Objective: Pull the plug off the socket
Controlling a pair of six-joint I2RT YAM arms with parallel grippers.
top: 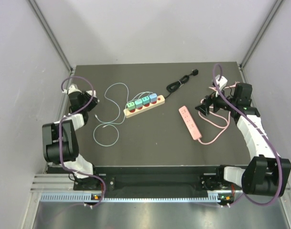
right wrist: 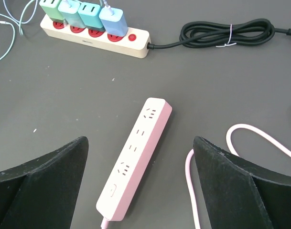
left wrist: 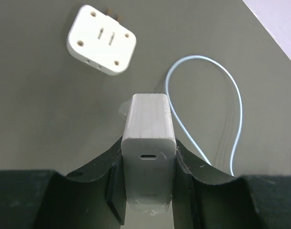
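**One charger in hand, four plugs seated in the far strip**

Nearest the left wrist camera, the left gripper (left wrist: 148,143) is clamped on one white charger (left wrist: 147,119), a finger pressed to each side and its slot-shaped port facing the lens. The charger is held over the dark table (top: 150,143), in contact with neither of the two power strips. Just beyond it one white adapter (left wrist: 101,39) lies flat, two brass prongs showing at its far edge. One pale blue cable (left wrist: 231,95) loops to the right (whether it joins the charger cannot be told).

On the other side, the right gripper (right wrist: 139,143) hangs with its two fingers spread wide, holding nothing. Below and between them lies the pink power strip (right wrist: 134,160), sockets up, with its pink cord (right wrist: 260,138) curling away on the right.

Farther back is the second strip, a beige power strip (right wrist: 140,43), well apart from the pink one. Four plugs (right wrist: 90,15) sit in it side by side, in greens and blues. Its black cord (right wrist: 226,33) lies bundled and tied to the right.
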